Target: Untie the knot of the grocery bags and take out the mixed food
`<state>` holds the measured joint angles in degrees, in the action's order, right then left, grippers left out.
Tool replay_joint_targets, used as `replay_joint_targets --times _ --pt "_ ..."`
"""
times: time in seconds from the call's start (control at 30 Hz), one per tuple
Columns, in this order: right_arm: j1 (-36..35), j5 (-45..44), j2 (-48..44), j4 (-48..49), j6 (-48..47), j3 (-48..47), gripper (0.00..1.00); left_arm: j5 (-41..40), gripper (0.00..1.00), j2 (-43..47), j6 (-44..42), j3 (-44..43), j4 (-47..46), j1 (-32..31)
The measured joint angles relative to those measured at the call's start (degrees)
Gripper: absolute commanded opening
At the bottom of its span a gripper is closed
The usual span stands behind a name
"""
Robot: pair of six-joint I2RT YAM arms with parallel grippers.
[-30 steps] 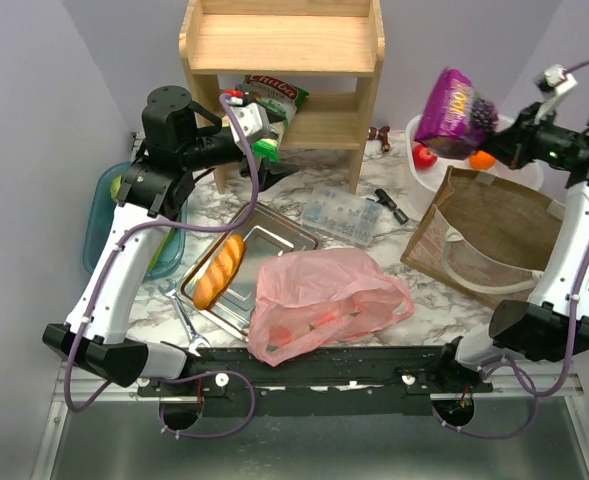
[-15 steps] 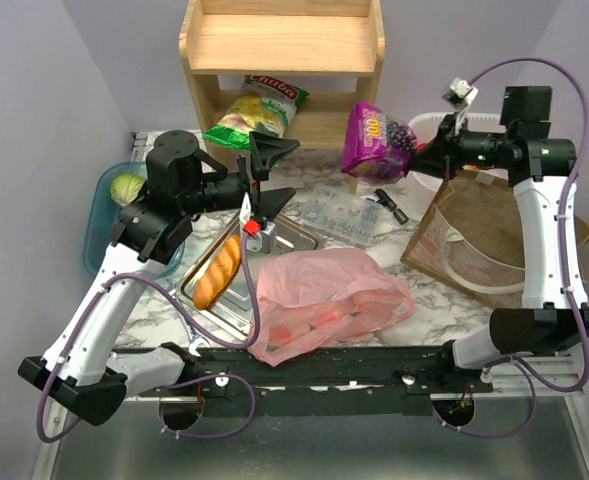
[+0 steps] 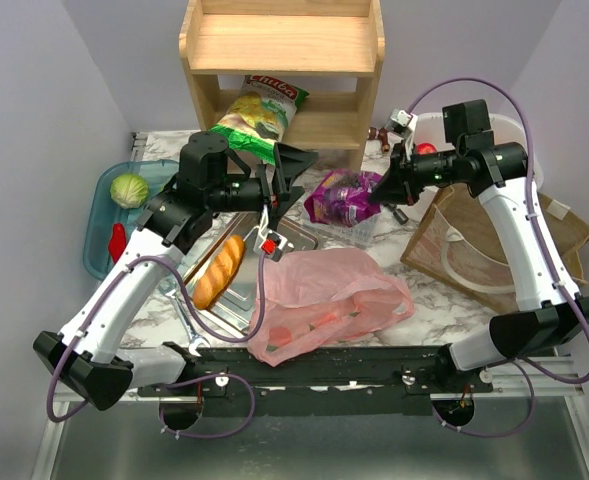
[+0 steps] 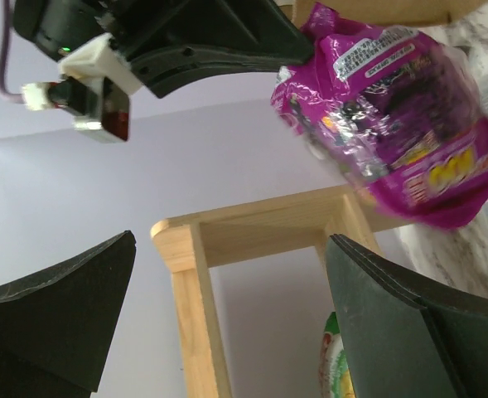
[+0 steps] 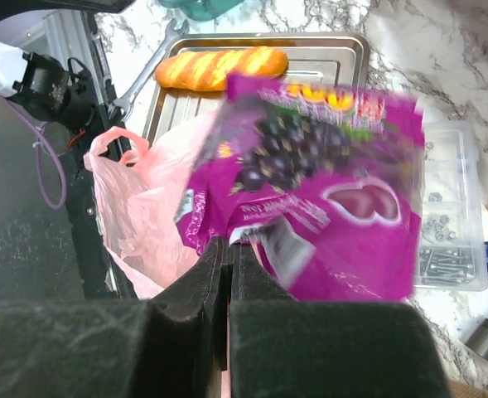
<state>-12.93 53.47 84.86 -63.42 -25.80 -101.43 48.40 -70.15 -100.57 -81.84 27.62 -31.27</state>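
Right jaws pinch shut on the glossy, crinkled purple snack packet (image 3: 342,196), above the marbled desk (image 3: 426,302). Left jaws gape wide, empty. The thin, translucent pink bag (image 3: 324,300) lies slumped just beside the steel tray (image 3: 236,292).

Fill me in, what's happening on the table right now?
The right pincer is shut on the edge of a shiny purple snack packet, holding it up over the middle of the marble table. The left pincer is wide open and empty, pointing toward that packet. The thin pink plastic bag lies crumpled by the near edge, with red shapes showing through it. A golden bread loaf rests on the steel tray.
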Motion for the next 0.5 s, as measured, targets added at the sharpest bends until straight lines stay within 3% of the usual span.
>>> replay_joint_targets --times 0.13,0.27,0.5 --pt "-0.63 -0.76 -0.92 0.85 0.79 1.49 0.01 -0.13 0.98 -0.37 -0.22 0.68 1.95 0.0" --pt "-0.59 -1.64 -3.5 3.37 3.78 4.9 0.01 -0.07 0.99 1.62 5.73 4.31 0.5 -0.39" --pt "-0.59 -3.08 -6.75 9.29 8.55 10.6 0.01 -0.74 0.98 3.45 33.68 11.23 -8.0 -3.72"
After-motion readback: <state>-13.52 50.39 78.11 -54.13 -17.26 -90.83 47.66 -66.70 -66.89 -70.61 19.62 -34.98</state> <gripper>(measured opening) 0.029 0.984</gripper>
